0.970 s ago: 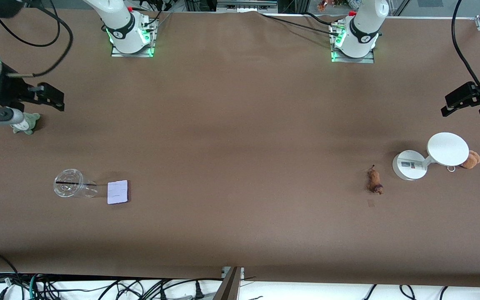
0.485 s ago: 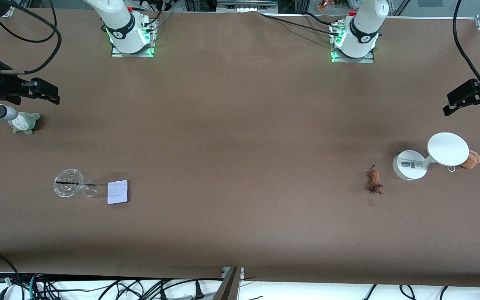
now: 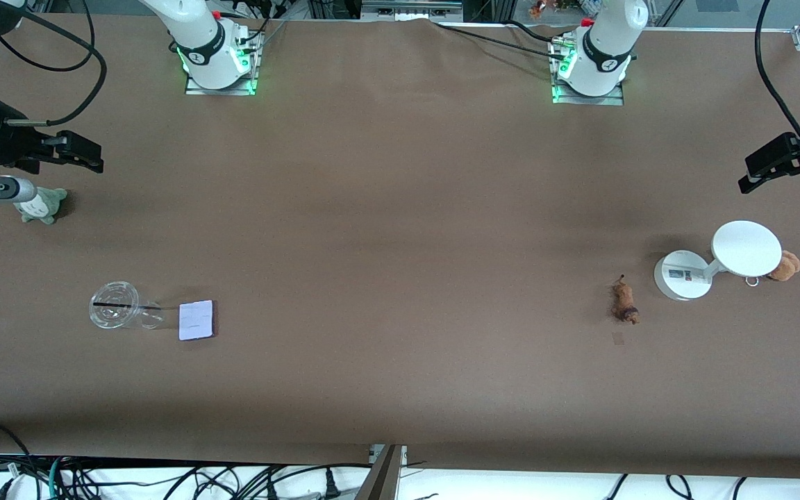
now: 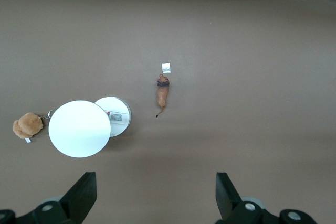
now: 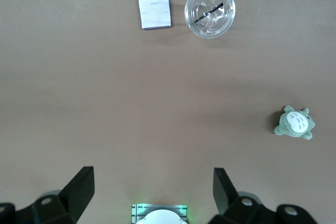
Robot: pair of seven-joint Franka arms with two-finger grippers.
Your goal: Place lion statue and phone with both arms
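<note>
Both arms high and clear of the brown table (image 3: 400, 208), nothing held.

Left gripper (image 3: 785, 165): up over the table's edge at the left arm's end, fingers (image 4: 79, 198) spread wide apart, empty. Right gripper (image 3: 70, 153): up over the edge at the right arm's end, above the grey-green plush toy (image 3: 40, 205), fingers (image 5: 79, 187) likewise wide apart, empty.

Lion statue (image 3: 625, 301), small elongated orange-brown figurine: lies flat on the table toward the left arm's end, beside the white round-based stand (image 3: 716, 260), not touching it. Long axis runs roughly toward and away from the front camera, darker head end nearer that camera.

Phone (image 3: 196, 320), flat lavender-white slab with dark edges: flat on the table toward the right arm's end, just beside a clear plastic lidded cup (image 3: 115, 314).

Judgement: left arm is nearer the lion, right arm the phone; each must descend and travel toward the front camera. Fingers should close across the lion's narrow body.
</note>
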